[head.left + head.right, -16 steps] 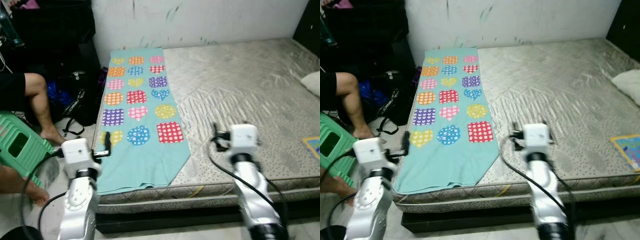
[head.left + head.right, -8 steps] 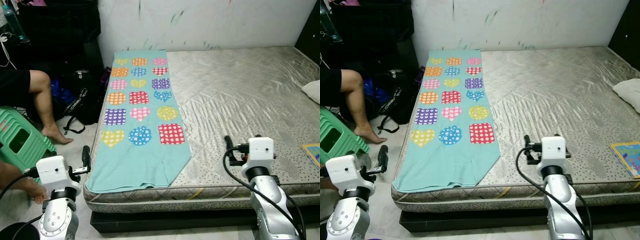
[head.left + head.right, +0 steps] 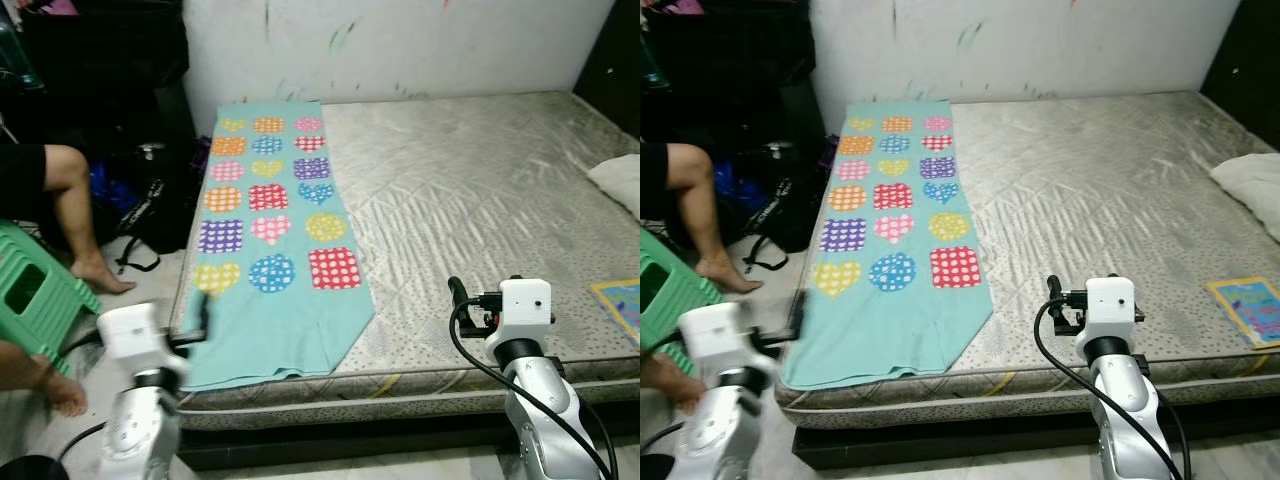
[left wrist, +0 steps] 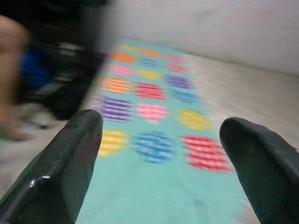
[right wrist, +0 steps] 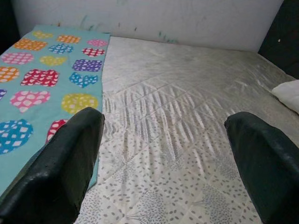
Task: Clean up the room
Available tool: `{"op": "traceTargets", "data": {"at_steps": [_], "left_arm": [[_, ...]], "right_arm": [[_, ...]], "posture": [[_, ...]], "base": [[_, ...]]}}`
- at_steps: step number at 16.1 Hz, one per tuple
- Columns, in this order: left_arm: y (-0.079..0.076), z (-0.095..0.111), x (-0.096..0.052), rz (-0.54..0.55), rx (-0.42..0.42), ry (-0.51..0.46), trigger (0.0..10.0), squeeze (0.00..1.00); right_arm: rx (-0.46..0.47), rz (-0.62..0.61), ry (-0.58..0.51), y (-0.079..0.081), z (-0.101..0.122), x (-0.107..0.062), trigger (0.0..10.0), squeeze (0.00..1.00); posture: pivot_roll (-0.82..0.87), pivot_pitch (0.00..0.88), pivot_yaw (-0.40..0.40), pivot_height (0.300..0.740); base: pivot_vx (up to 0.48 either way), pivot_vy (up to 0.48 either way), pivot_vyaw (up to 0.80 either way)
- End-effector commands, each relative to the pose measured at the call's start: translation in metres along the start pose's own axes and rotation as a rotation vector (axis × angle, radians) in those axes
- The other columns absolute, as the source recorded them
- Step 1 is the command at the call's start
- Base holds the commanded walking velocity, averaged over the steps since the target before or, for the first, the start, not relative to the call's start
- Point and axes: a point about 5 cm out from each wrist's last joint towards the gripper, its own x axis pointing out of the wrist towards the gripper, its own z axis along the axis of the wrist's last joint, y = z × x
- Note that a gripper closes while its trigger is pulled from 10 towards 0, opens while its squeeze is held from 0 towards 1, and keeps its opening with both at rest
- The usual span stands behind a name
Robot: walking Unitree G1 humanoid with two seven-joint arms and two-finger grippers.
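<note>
A teal cloth [image 3: 270, 230] printed with coloured hearts, squares and dots lies flat along the left side of the bare grey mattress [image 3: 480, 190]. Its near end hangs a little over the bed's front edge. My left gripper [image 3: 203, 308] is blurred beside the cloth's near left corner, just off the bed's edge. In the left wrist view its fingers [image 4: 74, 154] stand wide apart, open and empty, facing the cloth [image 4: 154, 144]. My right gripper [image 3: 456, 290] hovers over the mattress's front edge, right of the cloth, open and empty, its fingers [image 5: 60, 163] spread.
A person's bare leg [image 3: 75, 215] and foot rest on the floor at the left, beside a green stool [image 3: 30, 295] and a black bag [image 3: 150, 205]. A white pillow [image 3: 620, 180] and a colourful book [image 3: 622, 297] lie at the bed's right side. A wall stands behind.
The camera view has shifted slightly. My left gripper has swung from over the floor towards the cloth's near left corner and is blurred. The right arm has hardly moved in the last half second.
</note>
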Motion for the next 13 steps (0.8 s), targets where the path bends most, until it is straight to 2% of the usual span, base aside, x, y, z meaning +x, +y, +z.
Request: {"op": "traceTargets", "data": {"at_steps": [1, 4, 8, 13], "left_arm": [[-0.007, 0.002, 0.004, -0.057, 0.001, 0.006, 10.0, 0.00], [-0.008, 0.004, 0.007, -0.036, -0.003, 0.008, 10.0, 0.00], [-0.004, -0.002, 0.001, -0.001, -0.065, 0.049, 10.0, 0.00], [-0.003, 0.001, 0.003, -0.010, -0.050, 0.050, 10.0, 0.00]], "right_arm": [[0.002, 0.020, -0.011, 0.003, 0.005, 0.003, 10.0, 0.00], [0.010, 0.029, -0.020, 0.007, 0.010, 0.008, 10.0, 0.00], [0.014, 0.043, -0.017, 0.012, 0.009, 0.008, 10.0, 0.00], [0.022, 0.048, -0.009, 0.014, 0.009, 0.010, 10.0, 0.00]], "posture": [[-0.07, 0.000, 0.015, 0.740], [-0.07, 0.000, 0.018, 0.740], [-0.07, 0.000, 0.017, 0.740], [-0.06, 0.000, 0.015, 0.740]], "base": [[0.000, 0.000, 0.00], [0.000, 0.000, 0.00], [0.000, 0.000, 0.00], [0.000, 0.000, 0.00]]}}
